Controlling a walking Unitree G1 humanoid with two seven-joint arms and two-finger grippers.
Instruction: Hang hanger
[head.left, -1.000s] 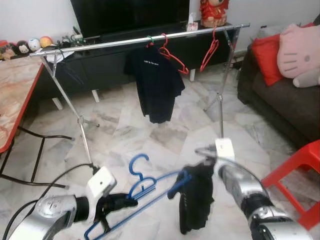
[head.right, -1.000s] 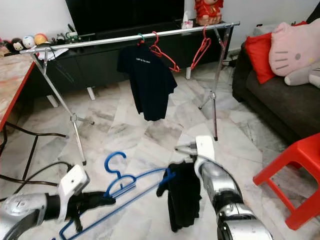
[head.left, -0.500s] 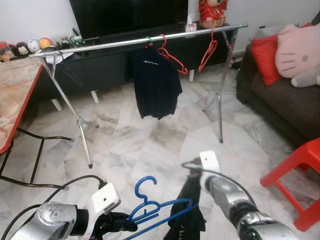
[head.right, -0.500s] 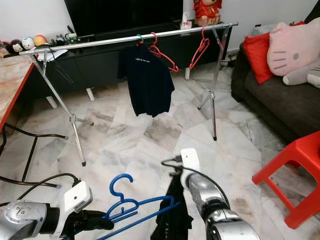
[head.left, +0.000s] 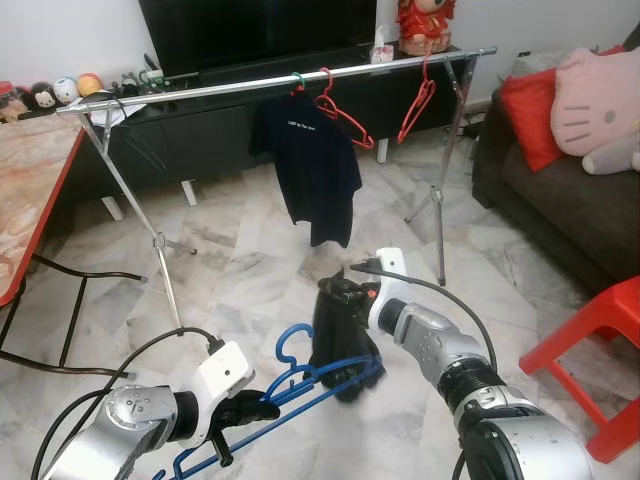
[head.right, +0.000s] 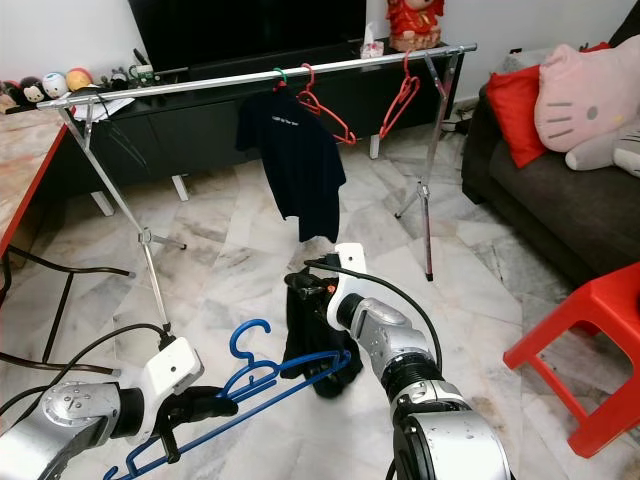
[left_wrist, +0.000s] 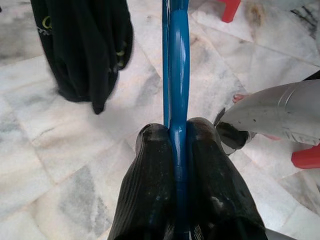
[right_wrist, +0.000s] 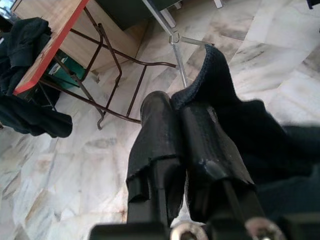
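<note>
Nearest, at about 7 o'clock in the left eye view, the left claw (head.left: 262, 408) is clamped narrow on the upper arm of the blue hanger (head.left: 300, 385), near its neck; the left wrist view shows both fingers (left_wrist: 150, 170) pressed flat against the arm. The hanger lies tilted, its hook at about 6 o'clock, raised clear of the marble floor (head.left: 260, 270).

Just beyond, near centre, the right claw (head.left: 345, 292) is pinched closed on the top edge of a black garment (head.left: 338, 335), which droops behind the hanger's far arm.

Farther out, at 12 o'clock, the silver rail (head.left: 250, 85) of the drying rack carries a dark T-shirt (head.left: 315, 165) and two red hangers (head.left: 345, 112). A tabletop (head.left: 25, 190) stands at 9 o'clock, a sofa (head.left: 570, 200) at 3 o'clock.

Judgement: the hanger appears light, stiff and smooth, liable to swivel in a narrow grip; hold is best taken near the neck below the hook. The garment is limp.
</note>
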